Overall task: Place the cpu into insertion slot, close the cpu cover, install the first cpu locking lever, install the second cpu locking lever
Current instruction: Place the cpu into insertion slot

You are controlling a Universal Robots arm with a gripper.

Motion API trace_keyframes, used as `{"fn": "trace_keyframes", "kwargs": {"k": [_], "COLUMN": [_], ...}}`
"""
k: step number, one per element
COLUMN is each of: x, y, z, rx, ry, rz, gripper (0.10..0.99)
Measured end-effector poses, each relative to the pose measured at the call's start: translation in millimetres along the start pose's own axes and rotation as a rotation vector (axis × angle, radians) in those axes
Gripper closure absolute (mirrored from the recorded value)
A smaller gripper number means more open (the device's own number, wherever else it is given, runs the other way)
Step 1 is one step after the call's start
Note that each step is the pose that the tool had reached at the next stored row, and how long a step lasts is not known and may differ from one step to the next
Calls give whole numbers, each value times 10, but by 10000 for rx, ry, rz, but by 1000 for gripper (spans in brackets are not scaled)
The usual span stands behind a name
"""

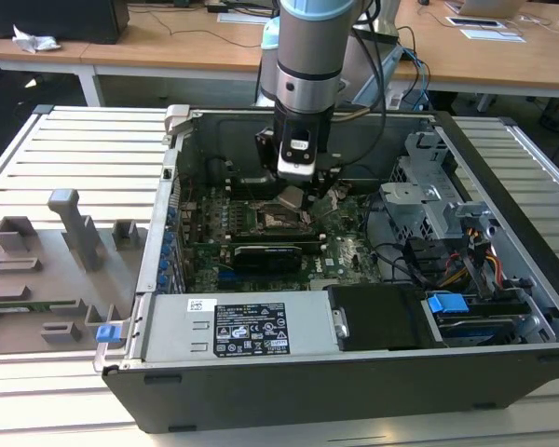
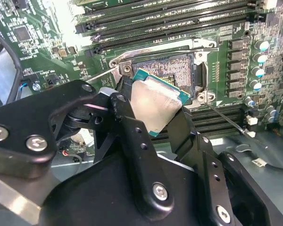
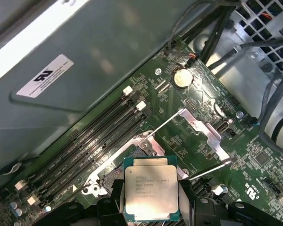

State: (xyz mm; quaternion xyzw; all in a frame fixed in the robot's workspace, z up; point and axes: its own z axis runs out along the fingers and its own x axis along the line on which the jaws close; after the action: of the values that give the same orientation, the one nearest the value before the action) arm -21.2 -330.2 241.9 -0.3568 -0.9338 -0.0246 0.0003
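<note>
Claw (image 2: 153, 113) is clamped on the cpu (image 2: 156, 101), holding it tilted just over the bare insertion slot (image 2: 167, 70), the cpu cover (image 3: 203, 129) swung open beside it. Grey fixtures (image 1: 47, 270) lie at the exterior view's left, beside the computer case (image 1: 354, 372), with a drive cage (image 1: 438, 196) inside its right end.

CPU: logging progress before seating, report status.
Gripper shut on the cpu, above the insertion slot, not seated. Cpu cover open. Nothing seen between.
</note>
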Motion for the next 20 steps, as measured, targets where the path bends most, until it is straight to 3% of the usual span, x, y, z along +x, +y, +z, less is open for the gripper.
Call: {"fn": "trace_keyframes", "kwargs": {"k": [8,20], "x": [0,0], "y": [0,0], "z": [1,2], "rx": [-22,-46], "ry": [-55,-115], "rz": [1204,2517], "gripper": [545,545]}}
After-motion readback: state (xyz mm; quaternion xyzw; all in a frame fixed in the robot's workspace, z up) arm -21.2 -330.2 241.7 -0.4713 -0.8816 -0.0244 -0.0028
